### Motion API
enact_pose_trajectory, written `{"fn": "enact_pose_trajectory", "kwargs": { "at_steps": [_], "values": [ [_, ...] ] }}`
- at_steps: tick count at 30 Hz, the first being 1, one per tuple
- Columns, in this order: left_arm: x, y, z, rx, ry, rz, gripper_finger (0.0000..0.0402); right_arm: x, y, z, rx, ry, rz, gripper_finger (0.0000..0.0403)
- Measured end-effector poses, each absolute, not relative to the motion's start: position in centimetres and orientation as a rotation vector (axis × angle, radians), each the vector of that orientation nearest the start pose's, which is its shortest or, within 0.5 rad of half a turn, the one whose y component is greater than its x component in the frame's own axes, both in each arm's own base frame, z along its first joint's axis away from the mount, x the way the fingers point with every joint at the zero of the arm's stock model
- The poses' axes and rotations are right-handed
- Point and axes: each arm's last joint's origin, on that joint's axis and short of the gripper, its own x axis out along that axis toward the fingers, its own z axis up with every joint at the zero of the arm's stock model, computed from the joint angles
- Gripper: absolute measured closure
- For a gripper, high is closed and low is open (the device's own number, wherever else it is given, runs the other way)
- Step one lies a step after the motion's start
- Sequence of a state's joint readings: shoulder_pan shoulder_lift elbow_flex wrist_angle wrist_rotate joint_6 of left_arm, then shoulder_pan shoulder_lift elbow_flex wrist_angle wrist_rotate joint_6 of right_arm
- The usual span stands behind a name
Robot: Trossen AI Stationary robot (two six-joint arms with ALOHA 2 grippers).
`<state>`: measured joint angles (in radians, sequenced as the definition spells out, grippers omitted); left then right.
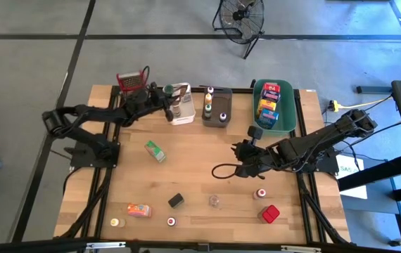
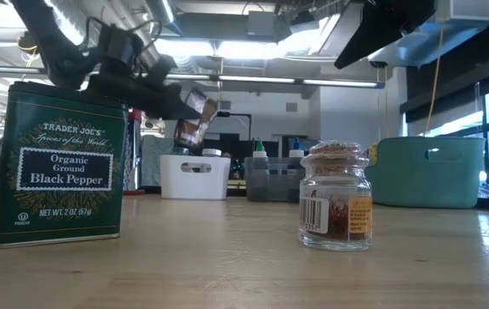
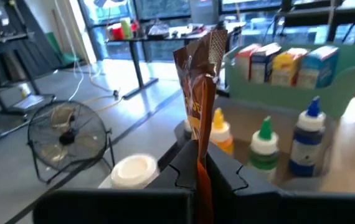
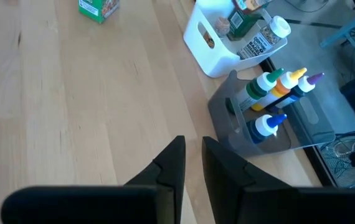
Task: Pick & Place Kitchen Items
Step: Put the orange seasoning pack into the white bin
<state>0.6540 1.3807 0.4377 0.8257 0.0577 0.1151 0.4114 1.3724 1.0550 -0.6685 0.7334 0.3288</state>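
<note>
My left gripper [image 1: 167, 93] is at the table's far side, over the left end of the white tub [image 1: 181, 105], shut on a brown packet [image 3: 201, 74]. The packet also shows in the low view [image 2: 195, 116], above the tub [image 2: 195, 176]. My right gripper [image 4: 193, 158] hovers over bare wood right of centre [image 1: 246, 151]. Its fingers stand a narrow gap apart with nothing between them. Loose kitchen items rest on the table: a green box [image 1: 155, 150], an orange box [image 1: 139, 209], a red cube [image 1: 270, 213], and small jars [image 1: 261, 193] along the near side. My left gripper pinches the brown packet's lower part [image 3: 199, 155] between its two fingers. The fingers come in nearly level from the table's left. The packet stands up past the fingertips, slightly tilted, lifted clear above the white tub.
A grey tub [image 1: 217, 111] of squeeze bottles and a green tub [image 1: 274, 105] of boxes stand at the far edge. A red-topped grater [image 1: 131, 81] is at the far left. Close to the low camera are a black pepper tin [image 2: 60, 167] and a spice jar [image 2: 336, 197].
</note>
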Motion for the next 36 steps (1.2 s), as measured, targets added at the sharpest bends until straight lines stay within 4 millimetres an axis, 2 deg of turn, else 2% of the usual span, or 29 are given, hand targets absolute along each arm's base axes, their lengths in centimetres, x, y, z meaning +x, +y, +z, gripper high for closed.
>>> {"fn": "enact_pose_trajectory", "kwargs": {
  "at_steps": [9,15,23,36],
  "values": [
    [20.6,17.3,17.2,0.044,0.133,0.665,0.0397,25.4,9.0,26.8,-0.230,0.766,-0.422,0.0345],
    [20.8,17.7,15.8,0.045,0.188,0.693,0.0396,25.4,9.0,26.8,-0.234,0.769,-0.421,0.0345],
    [20.7,17.9,15.4,0.058,0.211,0.772,0.0396,25.4,9.0,26.8,-0.233,0.770,-0.419,0.0345],
    [20.6,17.9,15.0,0.058,0.251,0.774,0.0396,25.4,9.0,26.8,-0.234,0.770,-0.419,0.0345]
  ]
}}
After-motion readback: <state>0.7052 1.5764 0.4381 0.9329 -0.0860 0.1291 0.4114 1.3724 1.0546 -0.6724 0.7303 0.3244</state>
